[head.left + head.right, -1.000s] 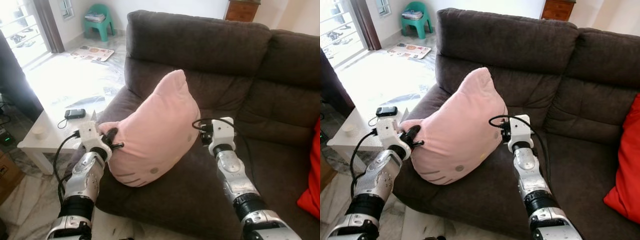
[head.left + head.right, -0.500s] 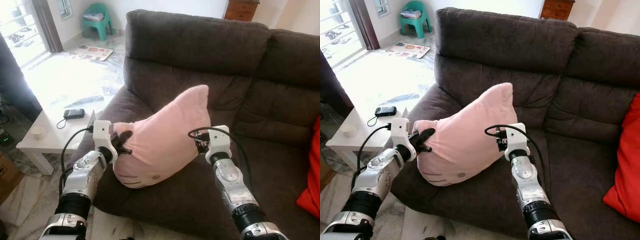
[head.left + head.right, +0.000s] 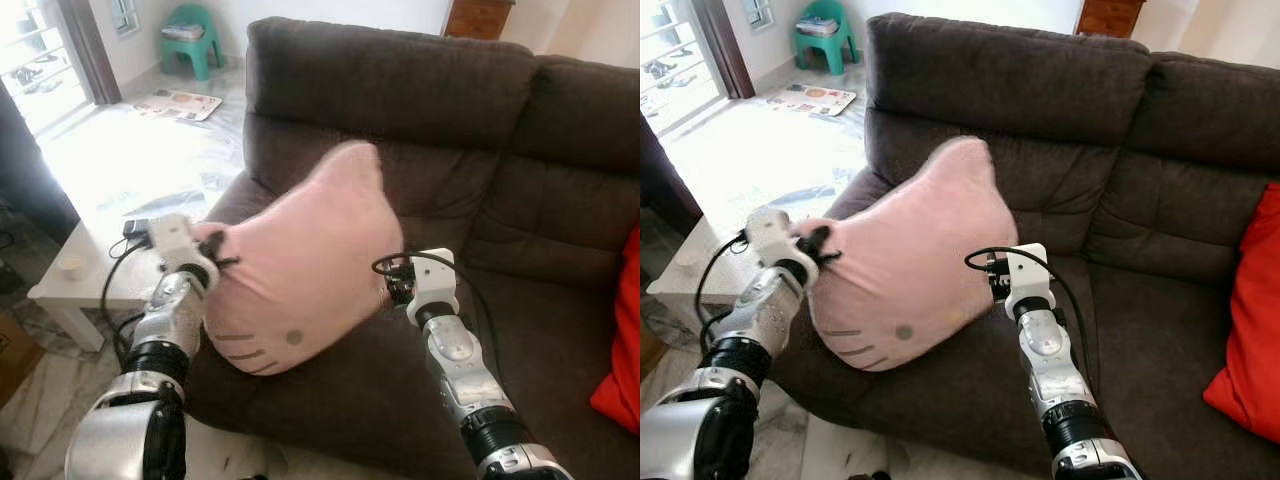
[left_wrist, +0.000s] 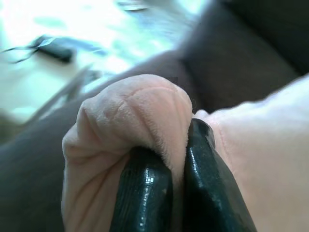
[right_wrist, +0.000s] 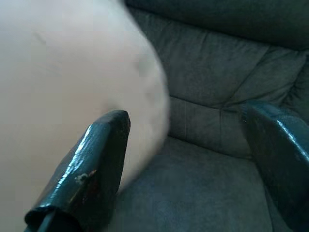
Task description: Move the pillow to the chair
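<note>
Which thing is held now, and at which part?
The left gripper pinches a corner fold of the pink pillow. The right gripper is open beside it.

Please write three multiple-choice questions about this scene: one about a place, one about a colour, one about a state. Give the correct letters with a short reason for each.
1. Where is the red cushion?
A. on the sofa, at the robot's right
B. on the white table
C. on the floor

2. What colour is the pillow held over the sofa?
A. green
B. pink
C. grey

3. How does the left gripper stand?
A. wide open, away from the pillow
B. shut on a fold of the pillow
C. resting on the table

Answers:
1 A, the cushion lies at the right edge of the sofa seat.
2 B, the fabric is pale pink.
3 B, the left wrist view shows both black fingers pinching a pink fold. The right gripper is open beside the pillow.
</note>
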You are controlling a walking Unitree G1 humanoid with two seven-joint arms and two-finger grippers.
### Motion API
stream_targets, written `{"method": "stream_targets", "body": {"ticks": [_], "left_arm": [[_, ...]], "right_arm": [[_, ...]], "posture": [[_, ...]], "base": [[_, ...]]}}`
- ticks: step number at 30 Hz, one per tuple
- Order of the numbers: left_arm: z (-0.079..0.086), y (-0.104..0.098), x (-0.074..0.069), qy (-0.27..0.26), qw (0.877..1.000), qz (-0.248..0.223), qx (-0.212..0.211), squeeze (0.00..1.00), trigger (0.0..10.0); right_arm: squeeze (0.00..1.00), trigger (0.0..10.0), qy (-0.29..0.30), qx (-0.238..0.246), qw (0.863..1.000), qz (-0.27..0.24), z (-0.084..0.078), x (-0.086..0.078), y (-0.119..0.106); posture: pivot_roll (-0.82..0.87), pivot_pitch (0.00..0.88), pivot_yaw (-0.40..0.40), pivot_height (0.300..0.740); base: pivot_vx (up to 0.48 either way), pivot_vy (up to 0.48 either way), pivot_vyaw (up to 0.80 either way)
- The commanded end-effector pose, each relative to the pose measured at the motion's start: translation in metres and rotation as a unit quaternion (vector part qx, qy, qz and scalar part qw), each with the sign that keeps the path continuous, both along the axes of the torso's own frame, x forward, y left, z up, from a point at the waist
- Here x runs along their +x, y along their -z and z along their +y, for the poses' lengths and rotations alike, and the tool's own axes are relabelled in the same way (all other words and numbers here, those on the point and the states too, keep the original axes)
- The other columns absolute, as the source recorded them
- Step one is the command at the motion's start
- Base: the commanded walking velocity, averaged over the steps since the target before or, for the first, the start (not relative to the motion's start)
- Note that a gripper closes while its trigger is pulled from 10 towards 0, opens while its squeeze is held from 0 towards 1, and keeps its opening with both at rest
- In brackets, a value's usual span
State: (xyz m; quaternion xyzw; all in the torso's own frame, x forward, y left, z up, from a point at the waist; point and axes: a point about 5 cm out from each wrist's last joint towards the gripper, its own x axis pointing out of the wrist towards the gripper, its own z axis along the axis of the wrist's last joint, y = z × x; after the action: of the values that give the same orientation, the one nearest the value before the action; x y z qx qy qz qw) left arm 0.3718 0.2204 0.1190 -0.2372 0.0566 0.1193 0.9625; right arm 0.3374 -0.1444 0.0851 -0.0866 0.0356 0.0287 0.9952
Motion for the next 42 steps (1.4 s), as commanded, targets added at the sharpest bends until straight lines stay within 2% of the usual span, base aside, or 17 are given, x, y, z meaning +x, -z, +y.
{"method": "stream_targets", "body": {"ticks": [1, 3, 4, 6, 11, 14, 18, 19, 20, 21, 25, 29, 32, 36, 42], "left_arm": [[0.017, 0.0, -0.004, -0.034, 0.999, 0.001, -0.012, 0.0, 10.0], [-0.001, 0.017, -0.007, 0.059, 0.997, 0.036, 0.018, 0.0, 10.0], [-0.001, 0.017, -0.007, 0.059, 0.997, 0.036, 0.018, 0.0, 10.0], [-0.011, 0.024, -0.01, 0.099, 0.994, 0.033, 0.017, 0.0, 10.0], [-0.015, 0.024, -0.01, 0.103, 0.994, 0.013, 0.017, 0.0, 10.0], [-0.022, 0.023, -0.009, 0.127, 0.992, 0.004, 0.023, 0.0, 10.0], [-0.043, 0.027, -0.01, 0.225, 0.972, 0.015, 0.068, 0.0, 10.0], [-0.043, 0.027, -0.01, 0.225, 0.972, 0.015, 0.068, 0.0, 10.0], [-0.048, 0.029, -0.012, 0.26, 0.962, 0.021, 0.085, 0.0, 10.0], [-0.047, 0.03, -0.013, 0.265, 0.959, 0.027, 0.093, 0.0, 10.0], [-0.038, 0.034, -0.016, 0.249, 0.962, 0.044, 0.102, 0.0, 10.0], [-0.027, 0.04, -0.018, 0.206, 0.97, 0.063, 0.114, 0.0, 10.0], [-0.022, 0.035, -0.017, 0.153, 0.982, 0.036, 0.106, 0.0, 10.0], [-0.02, 0.034, -0.019, 0.11, 0.99, 0.013, 0.082, 0.0, 10.0], [-0.023, 0.035, -0.021, 0.096, 0.993, 0.0, 0.068, 0.0, 10.0]], "right_arm": [[0.0, 10.0, 0.005, 0.006, 1.0, -0.001, -0.001, -0.001, -0.001], [0.0, 10.0, 0.004, 0.007, 1.0, 0.0, 0.0, -0.001, -0.001], [0.0, 10.0, 0.004, 0.007, 1.0, 0.0, 0.0, -0.001, -0.001], [0.0, 10.0, 0.004, 0.007, 1.0, 0.0, 0.0, -0.001, -0.002], [0.0, 10.0, 0.004, 0.007, 1.0, 0.0, -0.001, -0.001, -0.002], [0.0, 10.0, 0.004, 0.007, 1.0, -0.001, -0.001, 0.0, -0.003], [0.0, 10.0, 0.004, 0.007, 1.0, -0.002, -0.001, 0.0, -0.003], [0.0, 10.0, 0.004, 0.007, 1.0, -0.002, -0.001, 0.0, -0.003], [0.0, 10.0, 0.005, 0.007, 1.0, -0.003, -0.001, 0.0, -0.004], [0.0, 10.0, 0.005, 0.008, 1.0, -0.003, -0.001, 0.0, -0.004], [0.0, 10.0, 0.005, 0.008, 1.0, -0.002, -0.001, -0.001, -0.003], [0.0, 10.0, 0.002, 0.01, 1.0, -0.001, 0.002, -0.001, -0.003], [0.0, 10.0, 0.0, 0.011, 1.0, -0.001, 0.003, -0.001, -0.003], [0.0, 10.0, 0.002, 0.01, 1.0, -0.001, 0.001, -0.002, -0.002], [0.0, 10.0, 0.004, 0.009, 1.0, -0.001, -0.001, -0.003, -0.002]], "posture": [[0.06, 0.013, -0.032, 0.74], [0.06, 0.016, -0.034, 0.74], [0.06, 0.016, -0.034, 0.74], [0.06, 0.021, -0.037, 0.74], [0.06, 0.024, -0.04, 0.74], [0.06, 0.025, -0.043, 0.74], [0.05, 0.024, -0.042, 0.74], [0.05, 0.024, -0.042, 0.74], [0.05, 0.024, -0.042, 0.74], [0.05, 0.025, -0.041, 0.74], [0.06, 0.026, -0.041, 0.74], [0.06, 0.03, -0.041, 0.74], [0.06, 0.03, -0.039, 0.74], [0.05, 0.032, -0.04, 0.74], [0.05, 0.031, -0.041, 0.74]], "base": [[0.0, 0.0, 0.0], [0.0, 0.0, 0.0], [0.0, 0.0, 0.0], [0.0, 0.0, 0.0], [0.0, 0.0, 0.0], [0.0, 0.0, 0.0], [0.0, 0.0, 0.0], [0.0, 0.0, 0.0], [0.0, 0.0, 0.0], [0.0, 0.0, 0.0], [0.0, 0.0, 0.0], [0.0, 0.0, 0.0], [0.0, 0.0, 0.0], [0.0, 0.0, 0.0], [0.0, 0.0, 0.0]]}}
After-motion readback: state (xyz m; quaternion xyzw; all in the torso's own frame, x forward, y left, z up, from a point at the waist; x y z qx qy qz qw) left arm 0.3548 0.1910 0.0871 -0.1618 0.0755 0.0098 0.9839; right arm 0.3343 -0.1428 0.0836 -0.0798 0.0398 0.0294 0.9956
